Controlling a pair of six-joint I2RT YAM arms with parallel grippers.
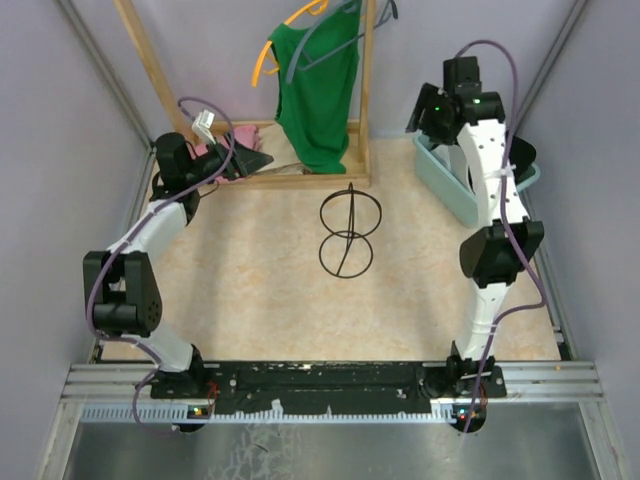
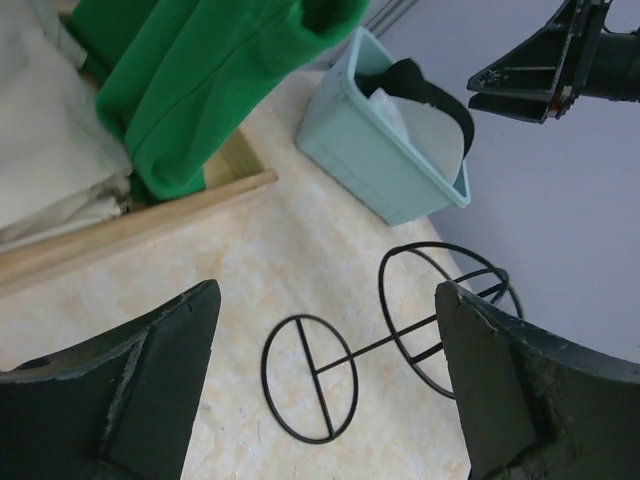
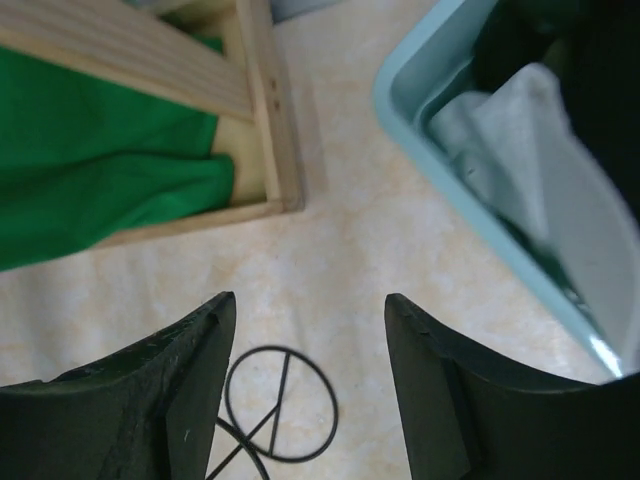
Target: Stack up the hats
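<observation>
Fingers wide apart on the left gripper (image 2: 328, 295), holding nothing, up by the wood frame (image 1: 300, 181). Fingers apart on the right gripper (image 3: 310, 300) too, holding nothing, close to the blue bin (image 2: 380, 165). Inside the bin, a white hat (image 2: 432, 125) and a black hat (image 2: 425, 80), touching. Out on the table (image 1: 250, 270), a wire stand (image 2: 315, 372) standing upright

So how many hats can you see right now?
2, both in the bin: a black hat and a white hat beside it. Others may lie hidden beneath them.
</observation>
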